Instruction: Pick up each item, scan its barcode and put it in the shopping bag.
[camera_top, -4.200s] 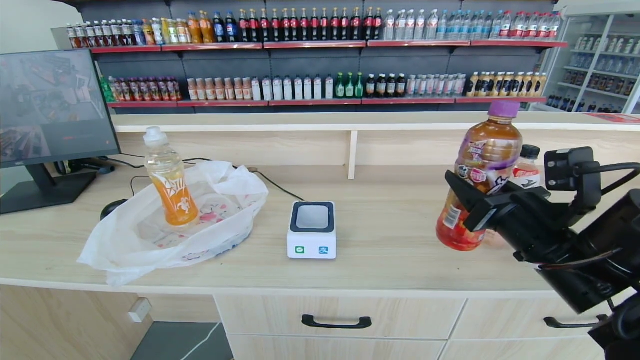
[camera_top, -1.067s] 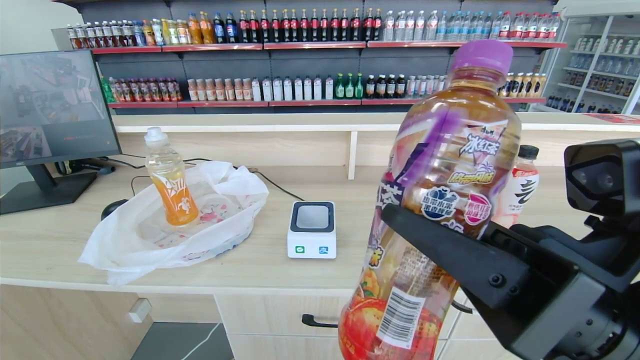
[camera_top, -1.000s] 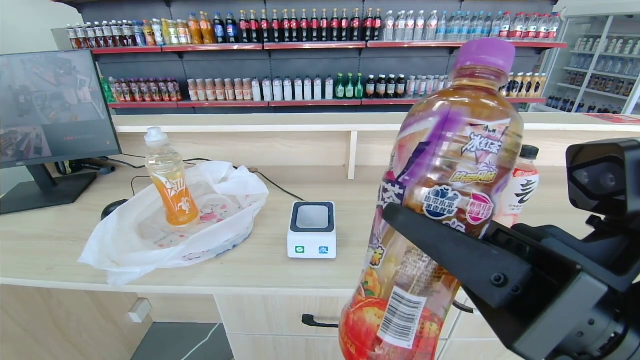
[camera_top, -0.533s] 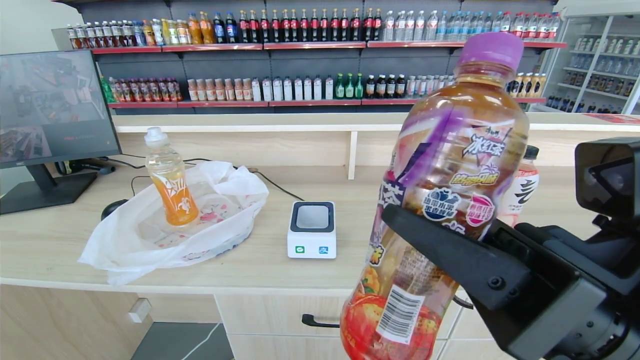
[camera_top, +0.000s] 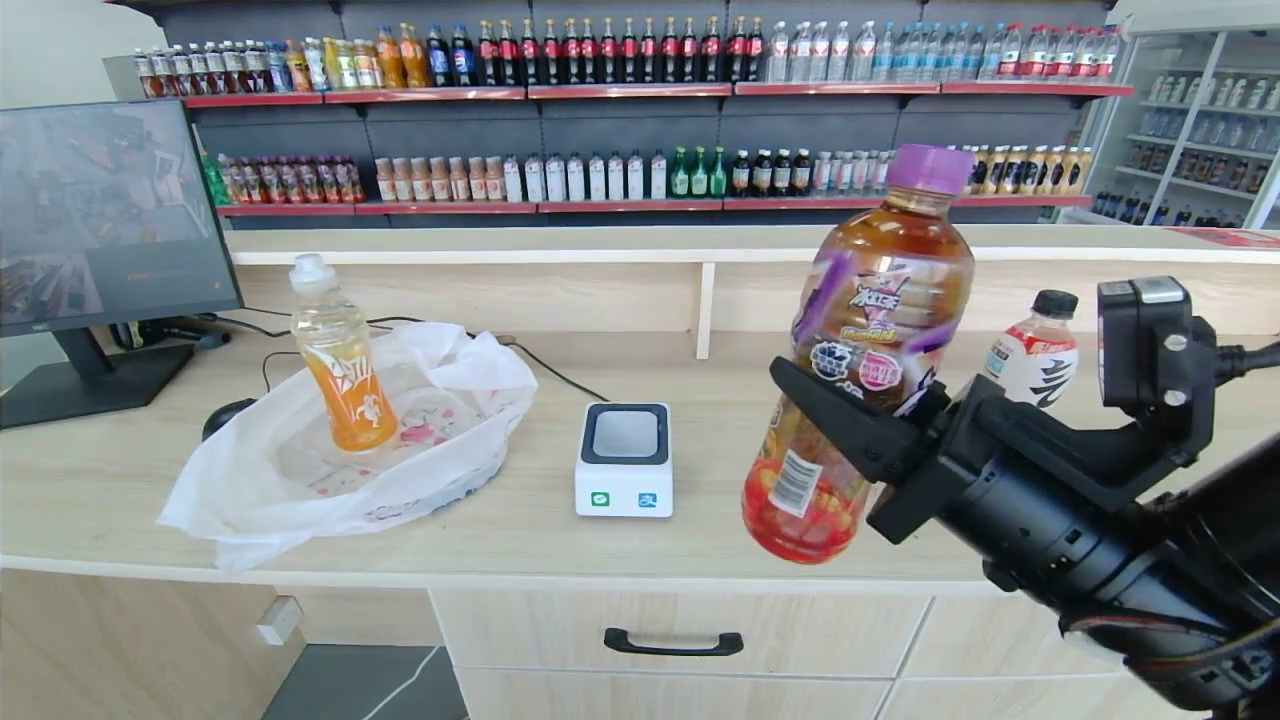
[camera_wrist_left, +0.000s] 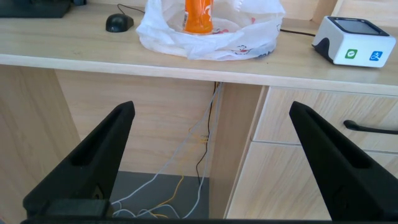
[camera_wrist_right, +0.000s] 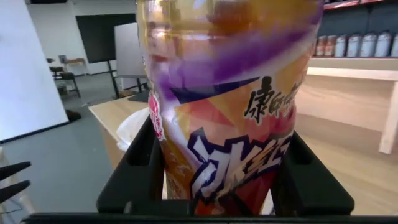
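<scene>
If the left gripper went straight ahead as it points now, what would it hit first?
Probably the wooden panel under the countertop, near the hanging cables; the open left gripper aims below the shopping bag. Depth is hard to judge.

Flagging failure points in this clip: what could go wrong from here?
The barcode on the tea bottle faces the robot, not down at the scanner, so the scan may miss. The right gripper holds it tilted; it might slip. The orange bottle standing in the bag could get knocked over.
</scene>
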